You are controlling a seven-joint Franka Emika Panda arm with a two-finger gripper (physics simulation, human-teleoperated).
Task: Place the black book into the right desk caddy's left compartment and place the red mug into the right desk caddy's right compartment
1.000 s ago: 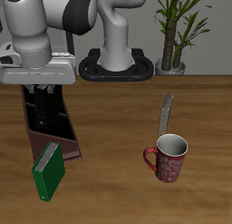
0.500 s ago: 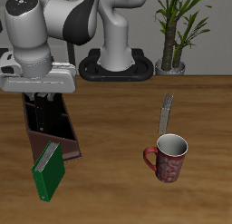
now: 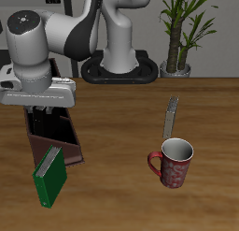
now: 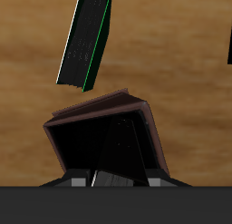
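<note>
- Right now the gripper (image 3: 41, 111) hangs low over the right desk caddy (image 3: 58, 134); its fingers are apart, with the black book between them.
- The black book is visible in the caddy below the gripper.
- A green book (image 3: 50, 176) stands just in front of the caddy.
- The red mug (image 3: 173, 163) stands upright well apart from the caddy, near the table's (image 3: 121, 113) front edge.

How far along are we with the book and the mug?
Book: not yet let go, but the black book is lowered into the right desk caddy. In hand: the black book; the gripper hovers over the caddy. Left: the red mug stands on the table, far from its compartment.
</note>
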